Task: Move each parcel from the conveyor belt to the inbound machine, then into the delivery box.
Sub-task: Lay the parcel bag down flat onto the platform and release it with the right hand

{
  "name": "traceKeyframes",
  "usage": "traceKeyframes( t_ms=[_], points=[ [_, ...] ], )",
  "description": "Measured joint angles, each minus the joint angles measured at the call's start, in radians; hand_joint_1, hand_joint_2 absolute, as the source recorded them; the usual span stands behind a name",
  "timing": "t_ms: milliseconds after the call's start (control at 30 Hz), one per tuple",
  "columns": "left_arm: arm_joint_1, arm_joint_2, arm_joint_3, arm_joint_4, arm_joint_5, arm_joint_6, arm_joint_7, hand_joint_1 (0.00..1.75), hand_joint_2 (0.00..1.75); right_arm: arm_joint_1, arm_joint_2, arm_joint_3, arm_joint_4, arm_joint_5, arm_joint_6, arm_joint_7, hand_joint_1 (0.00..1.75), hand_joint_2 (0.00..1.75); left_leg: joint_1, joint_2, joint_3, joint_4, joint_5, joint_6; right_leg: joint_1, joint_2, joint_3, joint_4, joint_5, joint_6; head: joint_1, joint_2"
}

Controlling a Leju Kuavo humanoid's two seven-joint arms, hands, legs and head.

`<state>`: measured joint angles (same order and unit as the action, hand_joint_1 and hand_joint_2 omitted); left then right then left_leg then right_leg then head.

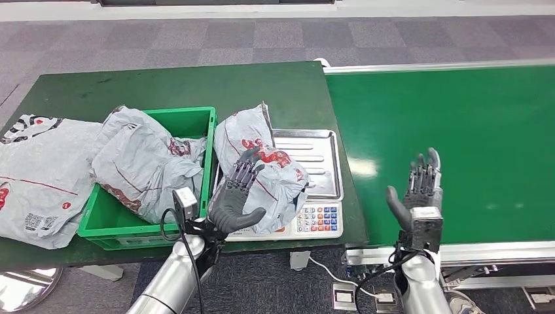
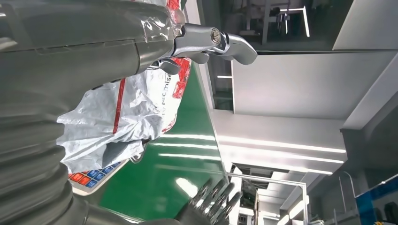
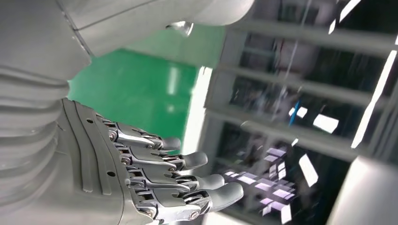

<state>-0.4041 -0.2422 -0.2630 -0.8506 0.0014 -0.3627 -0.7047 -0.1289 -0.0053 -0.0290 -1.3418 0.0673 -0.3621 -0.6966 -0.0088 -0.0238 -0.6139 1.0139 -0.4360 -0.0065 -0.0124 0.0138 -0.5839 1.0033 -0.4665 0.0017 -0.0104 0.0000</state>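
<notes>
Fingers (image 1: 243, 171) of the left hand (image 1: 234, 199) are spread above the parcel (image 1: 262, 167) on the scale (image 1: 319, 190), gripping nothing; beside them sits the green box (image 1: 199, 121). Right hand (image 1: 419, 196) hovers open over the belt (image 1: 471, 144).

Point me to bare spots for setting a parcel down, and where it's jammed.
Free: the belt, bare around the right hand; the dark table behind the bin and scale. Crowded: the bin holds a parcel, another lies beside it, and the scale carries one with the left hand above it.
</notes>
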Motion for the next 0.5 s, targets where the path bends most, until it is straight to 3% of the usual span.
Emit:
traceKeyframes(
  t_ms=[200,500],
  points=[
    [-0.001,0.000,0.000,0.004,-0.016,0.026,0.000,0.00,1.75,0.011,0.050,-0.150,0.005,-0.021,0.048,-0.003,0.00,1.75,0.000,0.000,0.000,0.000,0.000,0.000,0.000,0.000,0.000,0.000,0.000,0.000,0.000,0.000],
    [-0.012,-0.002,-0.003,0.015,-0.052,0.062,0.031,0.00,1.75,0.015,0.073,-0.195,0.013,0.000,0.048,-0.004,0.00,1.75,0.000,0.001,0.000,0.000,0.000,0.000,0.000,0.001,-0.001,0.000,0.000,0.000,0.000,0.000]
  ],
)
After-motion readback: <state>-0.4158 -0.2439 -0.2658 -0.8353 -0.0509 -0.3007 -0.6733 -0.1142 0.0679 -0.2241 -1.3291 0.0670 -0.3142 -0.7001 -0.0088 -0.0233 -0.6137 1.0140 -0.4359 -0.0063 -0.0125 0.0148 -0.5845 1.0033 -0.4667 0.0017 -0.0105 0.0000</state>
